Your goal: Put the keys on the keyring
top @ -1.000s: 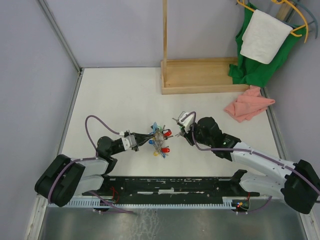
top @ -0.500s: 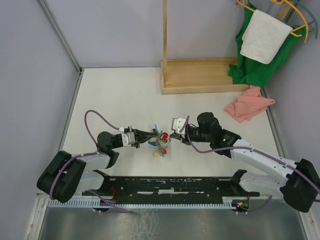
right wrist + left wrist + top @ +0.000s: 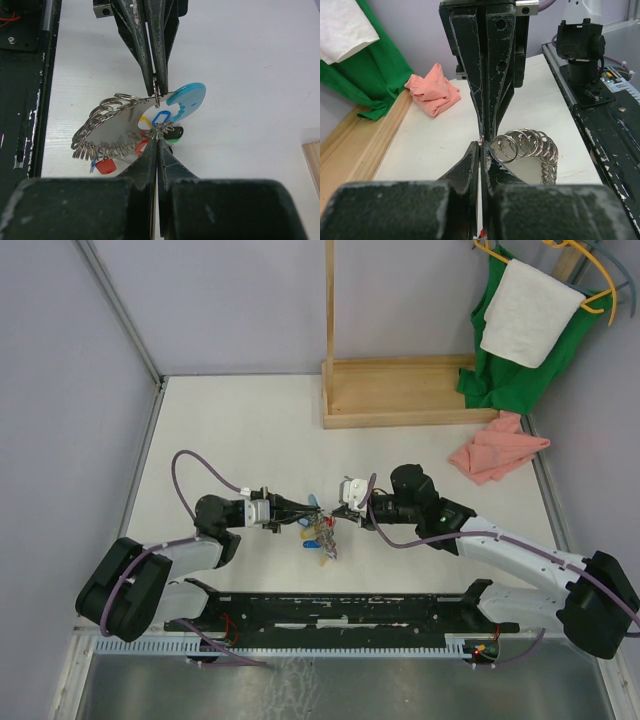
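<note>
The keyring (image 3: 120, 127), a grey metal band ending in a light-blue part (image 3: 189, 94), hangs above the white table between both grippers. Many small split rings (image 3: 530, 147) line its edge. Keys with coloured tags dangle from it, among them a red tag (image 3: 105, 166), a yellow one (image 3: 145, 121) and a black one (image 3: 175, 133). My left gripper (image 3: 308, 508) is shut on the ring's edge beside the blue part. Facing it tip to tip, my right gripper (image 3: 158, 135) is shut on the ring's cluster of small rings. I cannot tell whether any key lies loose.
A wooden stand (image 3: 400, 390) sits at the back of the table. A pink cloth (image 3: 495, 450) lies to its right, below a green cloth (image 3: 520, 380) and a white towel (image 3: 528, 310) on a hanger. A black rail (image 3: 350, 610) runs along the near edge.
My right gripper moved left and met the keyring. My left gripper shifted right and slightly up with the ring, so the key bunch now hangs between the two tips.
</note>
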Controlling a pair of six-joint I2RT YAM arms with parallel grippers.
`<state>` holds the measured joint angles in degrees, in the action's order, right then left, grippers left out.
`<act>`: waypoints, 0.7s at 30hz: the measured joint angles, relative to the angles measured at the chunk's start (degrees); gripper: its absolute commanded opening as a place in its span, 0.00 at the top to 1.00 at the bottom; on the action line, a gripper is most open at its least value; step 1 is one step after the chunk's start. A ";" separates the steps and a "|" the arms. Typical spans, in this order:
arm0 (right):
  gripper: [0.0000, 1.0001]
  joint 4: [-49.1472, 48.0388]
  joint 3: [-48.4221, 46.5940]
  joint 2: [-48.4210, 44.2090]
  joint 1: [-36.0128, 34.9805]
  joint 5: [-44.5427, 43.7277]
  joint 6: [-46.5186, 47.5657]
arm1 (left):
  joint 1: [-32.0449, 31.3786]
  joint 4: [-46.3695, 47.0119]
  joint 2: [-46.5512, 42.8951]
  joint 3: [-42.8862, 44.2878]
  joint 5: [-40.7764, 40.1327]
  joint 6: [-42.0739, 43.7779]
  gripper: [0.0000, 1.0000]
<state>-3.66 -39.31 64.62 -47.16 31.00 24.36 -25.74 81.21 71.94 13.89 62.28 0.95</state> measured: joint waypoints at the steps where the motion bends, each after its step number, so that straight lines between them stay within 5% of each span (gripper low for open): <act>1: 0.99 -0.20 0.00 -0.07 -0.02 0.02 -0.02 | 0.00 0.00 0.02 0.09 0.24 -0.13 0.97; 21: 0.99 -4.33 0.00 -0.37 -0.85 0.50 -1.03 | 0.00 0.13 1.57 -0.52 -0.55 -1.29 0.97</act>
<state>-7.99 -39.31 64.25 -48.01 31.51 23.33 -25.74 81.34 73.52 13.37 61.73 -0.34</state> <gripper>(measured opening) 0.013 0.044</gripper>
